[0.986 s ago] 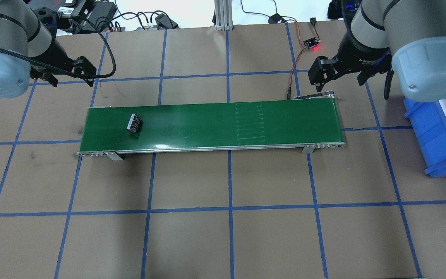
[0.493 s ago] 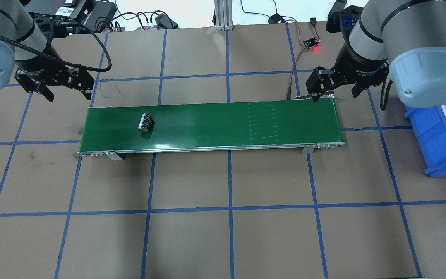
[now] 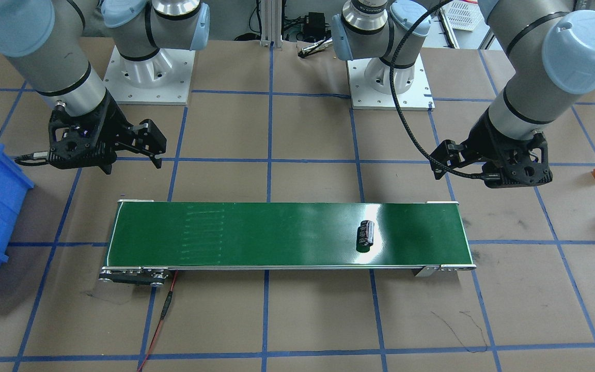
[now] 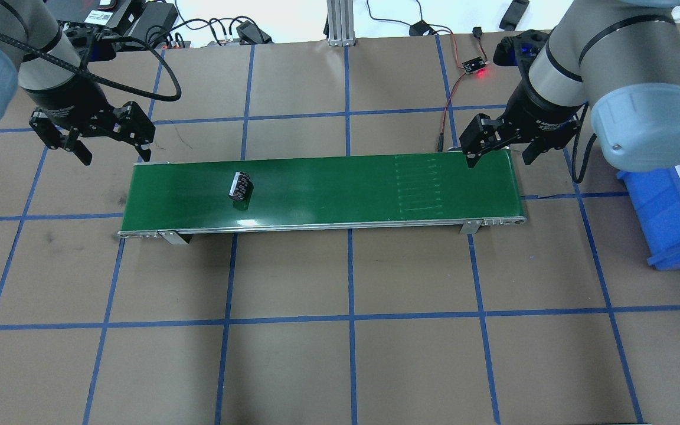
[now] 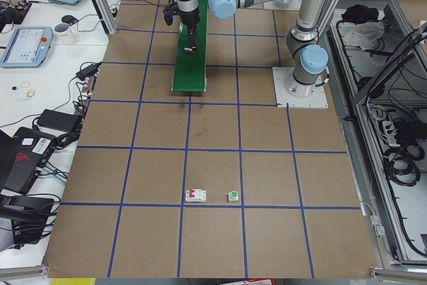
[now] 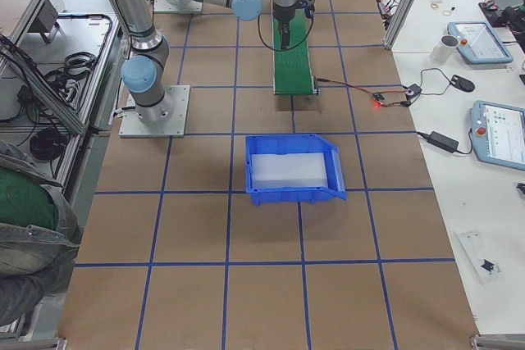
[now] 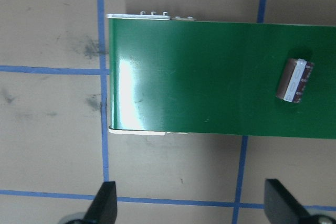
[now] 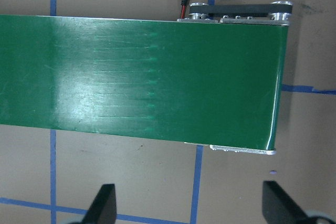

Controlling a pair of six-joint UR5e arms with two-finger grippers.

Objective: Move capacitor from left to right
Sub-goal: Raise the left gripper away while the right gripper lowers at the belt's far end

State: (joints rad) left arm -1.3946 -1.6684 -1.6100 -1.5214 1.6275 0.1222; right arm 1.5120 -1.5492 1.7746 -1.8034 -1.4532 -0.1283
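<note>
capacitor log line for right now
capacitor: on belt, left part | left tool: open, empty | right tool: open, empty

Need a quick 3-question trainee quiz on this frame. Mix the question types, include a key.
1. What does the capacitor lie on?
2. True or false: the right claw holds the capacitor.
3. Which is nearest the capacitor? A) left claw B) right claw C) bin

Key:
1. The belt.
2. False. Both claws are open and empty.
3. A.
</note>
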